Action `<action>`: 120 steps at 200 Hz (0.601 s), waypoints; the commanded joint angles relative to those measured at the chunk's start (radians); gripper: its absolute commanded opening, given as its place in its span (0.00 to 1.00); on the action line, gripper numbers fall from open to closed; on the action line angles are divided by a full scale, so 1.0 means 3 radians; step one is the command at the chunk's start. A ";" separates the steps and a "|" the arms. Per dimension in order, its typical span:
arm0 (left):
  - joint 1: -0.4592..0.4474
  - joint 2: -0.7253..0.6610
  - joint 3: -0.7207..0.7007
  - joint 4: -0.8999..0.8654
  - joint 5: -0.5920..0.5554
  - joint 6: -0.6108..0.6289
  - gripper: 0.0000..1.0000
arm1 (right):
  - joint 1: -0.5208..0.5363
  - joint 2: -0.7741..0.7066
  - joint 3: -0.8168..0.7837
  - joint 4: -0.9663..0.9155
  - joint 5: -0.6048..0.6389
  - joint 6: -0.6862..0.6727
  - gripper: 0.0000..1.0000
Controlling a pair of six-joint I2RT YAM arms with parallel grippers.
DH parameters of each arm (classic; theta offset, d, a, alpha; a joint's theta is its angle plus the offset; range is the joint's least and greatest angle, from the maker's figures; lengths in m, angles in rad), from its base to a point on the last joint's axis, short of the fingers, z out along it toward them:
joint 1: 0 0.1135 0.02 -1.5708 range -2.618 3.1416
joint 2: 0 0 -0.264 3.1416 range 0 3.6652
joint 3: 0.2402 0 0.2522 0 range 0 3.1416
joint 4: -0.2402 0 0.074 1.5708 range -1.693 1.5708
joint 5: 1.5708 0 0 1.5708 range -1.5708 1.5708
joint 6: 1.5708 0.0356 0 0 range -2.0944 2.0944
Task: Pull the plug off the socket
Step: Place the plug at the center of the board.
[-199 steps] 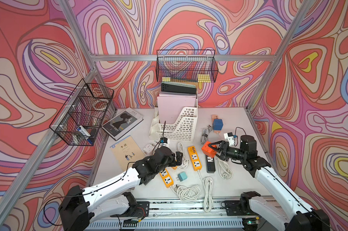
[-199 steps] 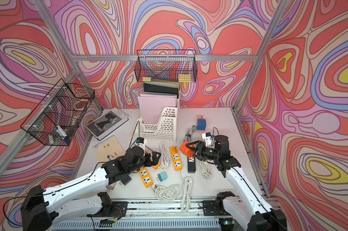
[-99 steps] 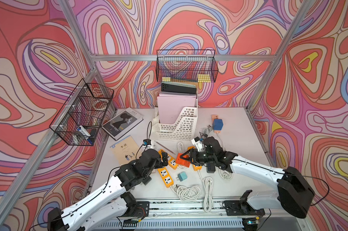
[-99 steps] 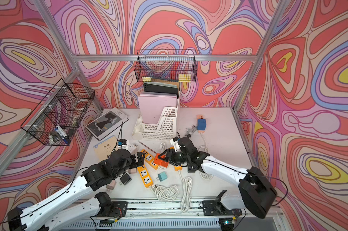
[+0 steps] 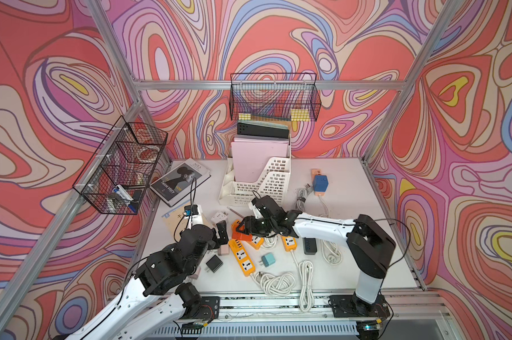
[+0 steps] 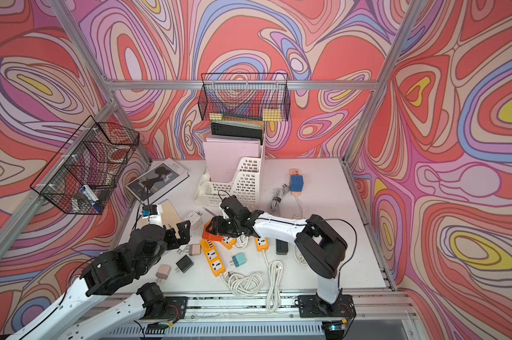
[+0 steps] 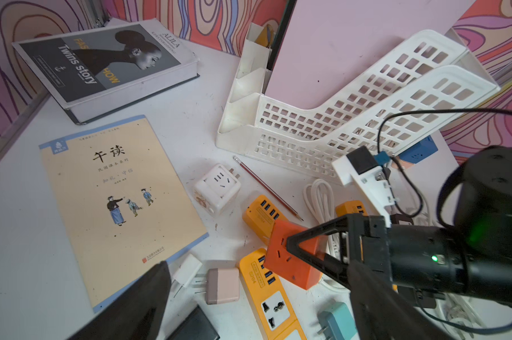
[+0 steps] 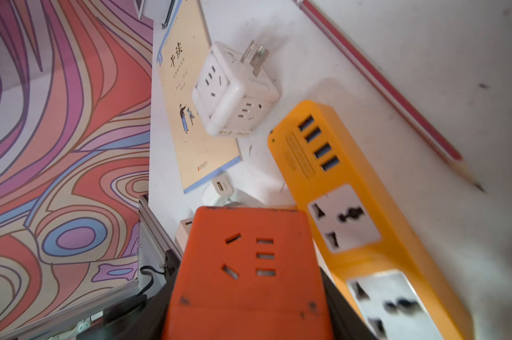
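My right gripper (image 5: 244,229) is shut on an orange socket cube (image 5: 238,234) and holds it low over the middle of the table. In the right wrist view the orange socket (image 8: 248,259) fills the space between the jaws, and its visible slots are empty. A pink plug (image 5: 224,250) lies loose on the table, its prongs bare in the left wrist view (image 7: 223,285). My left gripper (image 5: 219,237) stands open just left of the orange socket (image 7: 281,265), above the pink plug and holding nothing.
Yellow power strips (image 5: 243,259) with coiled white cables lie under and beside the socket. A white cube socket (image 5: 219,217), a pencil (image 7: 266,187), a teal plug (image 5: 268,260) and a black charger (image 5: 214,263) are scattered close by. A white file rack (image 5: 266,182) stands behind.
My right arm swung from the right side to the middle, carrying the orange socket leftward. My left arm drew back to the left, its gripper open.
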 commanded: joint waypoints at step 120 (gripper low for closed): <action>0.0020 -0.0520 0.0087 -0.0536 -0.0271 0.0164 0.99 | 0.0128 0.1737 0.2461 -0.0937 0.0048 -0.0030 0.67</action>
